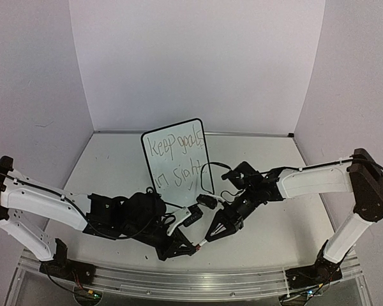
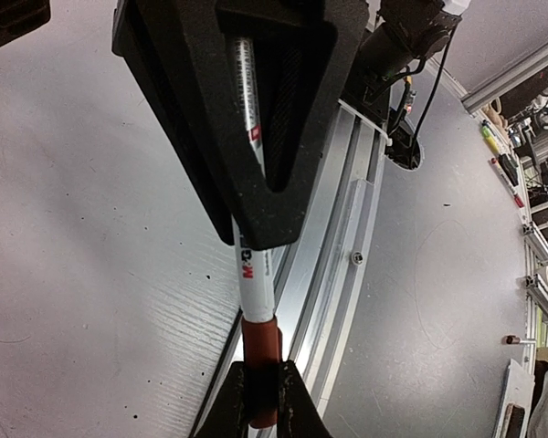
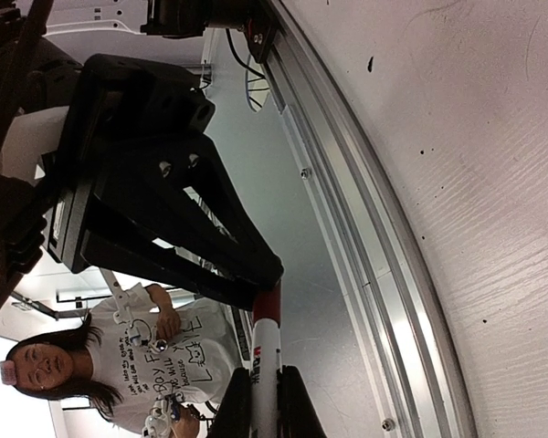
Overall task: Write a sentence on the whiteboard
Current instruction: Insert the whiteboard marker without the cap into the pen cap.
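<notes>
one whiteboard (image 1: pixel 182 130) upright mid-table, bottom edge partly hidden behind the arms. one sentence (image 1: pixel 175 148) on it, "keep goals in sight", two scratchy lines, tick below hard to make out. just in front, one marker (image 1: pixel 203 242) between two grippers: left gripper (image 1: pixel 189 248) clamped on the red cap (image 2: pixel 260 347), right gripper (image 1: pixel 212 236) pinched around the white barrel. nib out of sight.

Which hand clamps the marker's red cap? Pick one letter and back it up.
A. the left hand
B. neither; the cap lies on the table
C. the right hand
A: the left wrist view shows the left hand closed on the red cap, while the right hand holds the white barrel.
</notes>
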